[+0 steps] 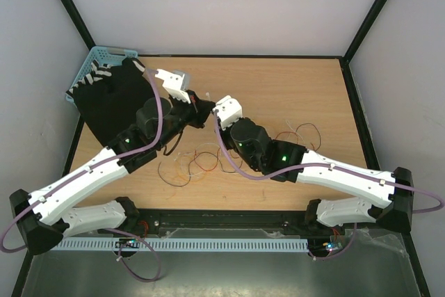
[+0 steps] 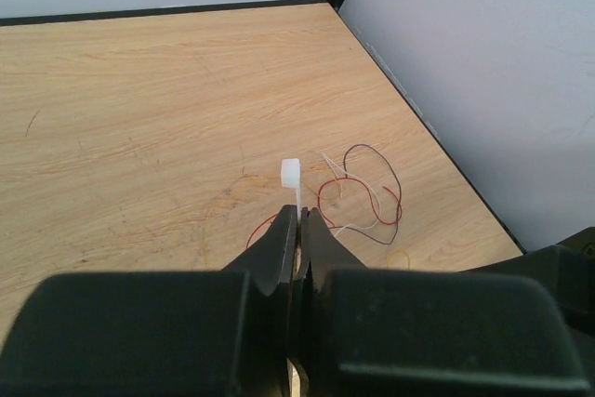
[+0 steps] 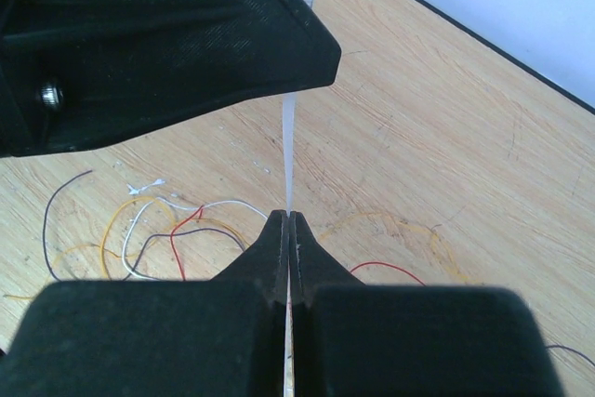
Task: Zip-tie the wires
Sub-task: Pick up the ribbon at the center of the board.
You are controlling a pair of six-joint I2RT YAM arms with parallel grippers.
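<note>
My left gripper (image 1: 204,110) and right gripper (image 1: 217,117) meet above the middle of the wooden table, both shut on one white zip tie. In the left wrist view my left gripper (image 2: 300,211) pinches the tie just below its square head (image 2: 291,172). In the right wrist view my right gripper (image 3: 289,217) pinches the thin strap (image 3: 288,137), which runs up behind the left gripper's dark body (image 3: 158,34). The wires lie loose on the table below: one tangle (image 1: 198,161) in front of the grippers, also seen from the right wrist (image 3: 167,225), and a second bunch (image 1: 300,133) to the right, also seen from the left wrist (image 2: 367,197).
A light blue basket (image 1: 97,60) stands at the back left corner, with a black cloth (image 1: 111,99) lying beside it under the left arm. Grey walls with black frame posts close in the table (image 1: 278,88) at the back and sides.
</note>
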